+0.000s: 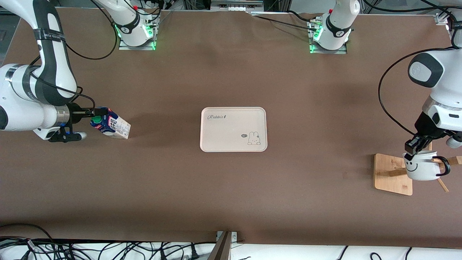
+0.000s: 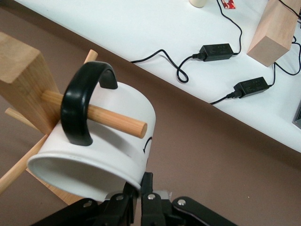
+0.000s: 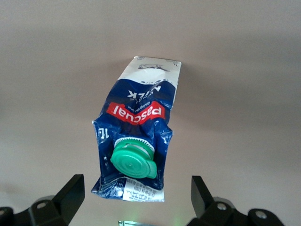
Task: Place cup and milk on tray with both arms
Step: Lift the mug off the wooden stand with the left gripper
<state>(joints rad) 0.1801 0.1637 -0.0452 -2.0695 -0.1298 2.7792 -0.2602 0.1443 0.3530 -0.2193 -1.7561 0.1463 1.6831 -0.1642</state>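
Nearest you is the wooden stand at the left arm's end of the bench, with the cup hanging by its black handle on one of the stand's pegs. Left end effector is at the cup's rim, fingers pressed together on the wall, so it's pinching the cup.

Farther from you, mid-bench, sits the tray, nothing on it. Toward the right arm's end, about level with the tray, the milk stands upright on the bench, green cap pointing at the right end effector. Its fingers are spread wide either side of the cap end, not touching the carton.

Step in hand, as I read it: both grasps. Left has its grip, right is lined up but hasn't closed.

Next move, my call:
- Left: you need to slide the cup along the peg until the handle clears it, then lift. Pull straight up and the handle will likely snag.
- Right: close on the carton body. It looks crumpled, so expect it to give.
- Then carry both to the tray, well apart from each object.

Count: one cup, one milk, one tray, one stand, two arms.
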